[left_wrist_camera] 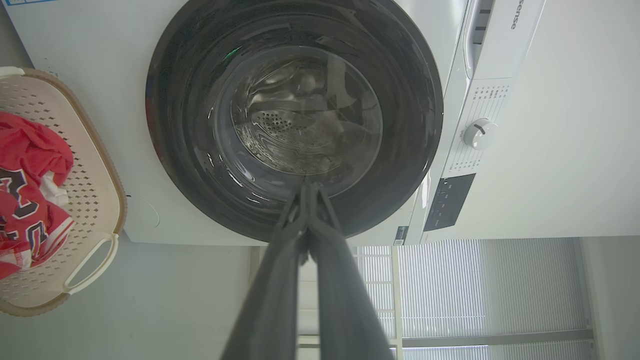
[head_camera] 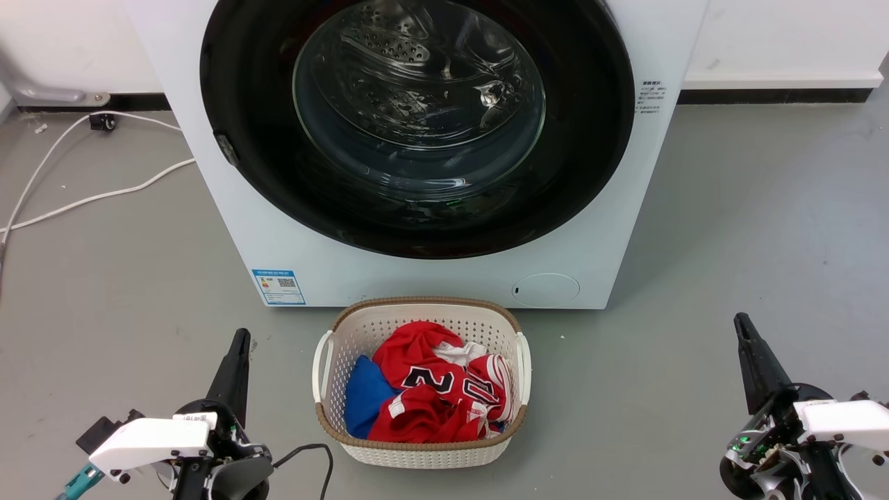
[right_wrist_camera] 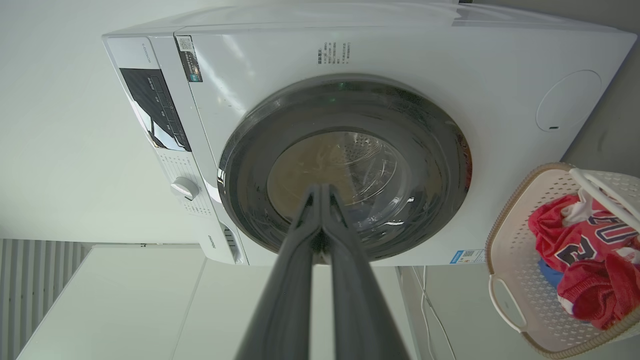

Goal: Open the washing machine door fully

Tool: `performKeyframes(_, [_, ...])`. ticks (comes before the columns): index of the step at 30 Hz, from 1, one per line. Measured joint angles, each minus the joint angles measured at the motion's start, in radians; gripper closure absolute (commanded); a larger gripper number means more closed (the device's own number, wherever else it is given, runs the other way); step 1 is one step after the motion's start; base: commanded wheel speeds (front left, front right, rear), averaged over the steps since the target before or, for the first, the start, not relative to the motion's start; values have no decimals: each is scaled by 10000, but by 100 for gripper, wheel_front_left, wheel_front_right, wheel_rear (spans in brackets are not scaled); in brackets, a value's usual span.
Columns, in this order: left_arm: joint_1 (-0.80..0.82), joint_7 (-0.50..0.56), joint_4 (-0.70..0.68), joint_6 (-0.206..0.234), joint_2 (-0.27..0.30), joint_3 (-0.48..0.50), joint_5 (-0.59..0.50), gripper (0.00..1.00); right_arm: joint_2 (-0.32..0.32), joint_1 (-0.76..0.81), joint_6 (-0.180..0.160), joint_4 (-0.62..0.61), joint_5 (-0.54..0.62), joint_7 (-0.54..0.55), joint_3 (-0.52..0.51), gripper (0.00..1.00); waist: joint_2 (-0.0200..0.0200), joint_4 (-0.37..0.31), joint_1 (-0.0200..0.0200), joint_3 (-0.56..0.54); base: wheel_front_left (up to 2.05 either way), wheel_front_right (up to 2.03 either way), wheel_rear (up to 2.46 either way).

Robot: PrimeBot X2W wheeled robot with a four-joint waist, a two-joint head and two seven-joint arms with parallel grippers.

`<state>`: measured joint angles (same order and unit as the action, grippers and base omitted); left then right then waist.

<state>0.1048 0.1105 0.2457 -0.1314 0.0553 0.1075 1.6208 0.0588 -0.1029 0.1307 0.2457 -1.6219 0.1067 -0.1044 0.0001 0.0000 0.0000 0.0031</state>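
The white washing machine (head_camera: 444, 278) stands straight ahead, and its round glossy black washing machine door (head_camera: 590, 139) lies flat against the front, closed, with the steel drum showing through the glass bowl. A small latch tab sits on the door's left rim. My left gripper (head_camera: 239, 340) rests low at the left, fingers shut together, well short of the machine. At the lower right my right gripper (head_camera: 742, 323) is likewise shut and holds nothing. The door (left_wrist_camera: 190, 150) fills the left wrist view beyond my left gripper (left_wrist_camera: 309, 186). The right wrist view shows the door (right_wrist_camera: 440, 165) past my right gripper (right_wrist_camera: 320, 187).
A white laundry basket (head_camera: 417, 455) with red and blue clothes sits on the grey floor right before the machine, between my arms. White cables (head_camera: 83, 198) trail across the floor at the left. Open floor lies to the right of the machine.
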Motion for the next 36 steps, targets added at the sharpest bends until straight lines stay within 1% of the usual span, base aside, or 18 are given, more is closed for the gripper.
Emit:
performKeyframes(25, [2,12,2,0,-13,15,-31,100,-17,-1,0,0,23,36,-29,100,0,0,0,0,0,0,0])
performKeyframes(26, [2,12,2,0,-13,17,-31,0,-17,-1,0,0,25,36,-29,0,0,0,0,0,0,0,0])
performKeyframes(33, [-370,-128,280,10,-59,-52,-63,0,-61,384,-15,290,50,-107,-4,0,0,2,-1,1,0,0,0])
performKeyframes(36, [-370,-282,192,10,-61,-21,-389,0,-63,430,-15,265,336,-263,-31,0,0,4,0,3,0,0,0])
